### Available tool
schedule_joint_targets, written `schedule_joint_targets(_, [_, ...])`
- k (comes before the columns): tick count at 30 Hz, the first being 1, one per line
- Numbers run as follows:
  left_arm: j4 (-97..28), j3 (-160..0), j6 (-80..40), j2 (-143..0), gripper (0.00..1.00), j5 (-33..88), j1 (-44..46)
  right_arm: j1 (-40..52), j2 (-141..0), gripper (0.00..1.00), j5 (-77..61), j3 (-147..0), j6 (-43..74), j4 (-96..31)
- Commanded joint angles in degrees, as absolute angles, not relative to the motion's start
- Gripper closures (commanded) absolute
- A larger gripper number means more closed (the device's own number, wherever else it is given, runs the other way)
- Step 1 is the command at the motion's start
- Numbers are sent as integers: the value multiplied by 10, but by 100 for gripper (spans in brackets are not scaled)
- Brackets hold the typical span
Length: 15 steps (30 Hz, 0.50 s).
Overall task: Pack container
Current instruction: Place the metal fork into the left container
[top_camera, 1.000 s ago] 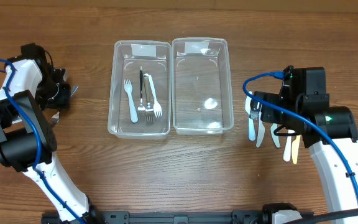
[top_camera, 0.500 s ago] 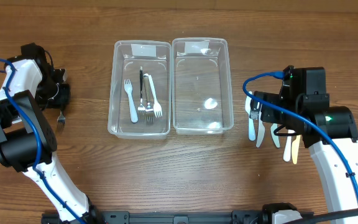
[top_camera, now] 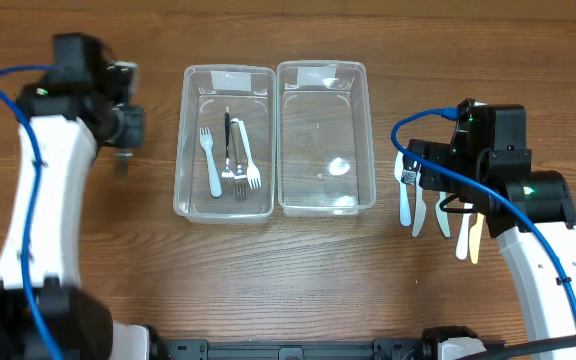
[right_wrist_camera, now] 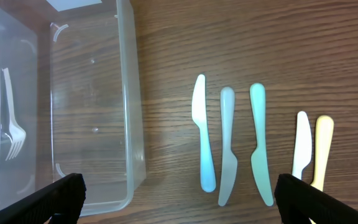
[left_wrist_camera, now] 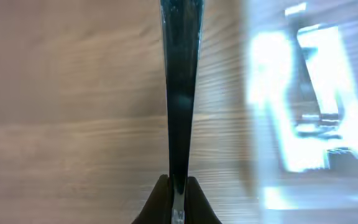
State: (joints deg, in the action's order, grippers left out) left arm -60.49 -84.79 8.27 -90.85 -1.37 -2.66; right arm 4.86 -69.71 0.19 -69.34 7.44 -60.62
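My left gripper (top_camera: pixel 123 138) hangs over bare table just left of the containers, shut on the handle of a dark fork (left_wrist_camera: pixel 179 93) that points away between the jaws. The left clear container (top_camera: pixel 181 150) holds several forks (top_camera: pixel 230 160), white and dark. Beside it the right clear container (top_camera: pixel 318 120) has nothing in it. Several pastel plastic knives (right_wrist_camera: pixel 227 146) lie in a row on the wood right of that container. My right gripper (right_wrist_camera: pixel 182 205) hovers open above them, holding nothing.
The two containers touch side by side at the table's back middle. The left wrist view is motion-blurred, with a container (left_wrist_camera: pixel 303 106) as a bright smear on its right. The knives (top_camera: pixel 418 212) lie partly under the right arm.
My left gripper closed on the dark fork lying at the far left, then lifted it and swung right toward the containers. The right arm stayed over the knives.
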Motion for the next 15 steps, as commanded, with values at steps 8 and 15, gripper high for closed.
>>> schedule_joint_targets(8, [-547, -854, -42, -951, 96, -5, 149, 47, -697, 0, -1, -710, 72, -616])
schedule_joint_targets(15, [-526, -854, -43, -1069, 82, 0, 158, 47, -697, 0, -1, -710, 72, -623])
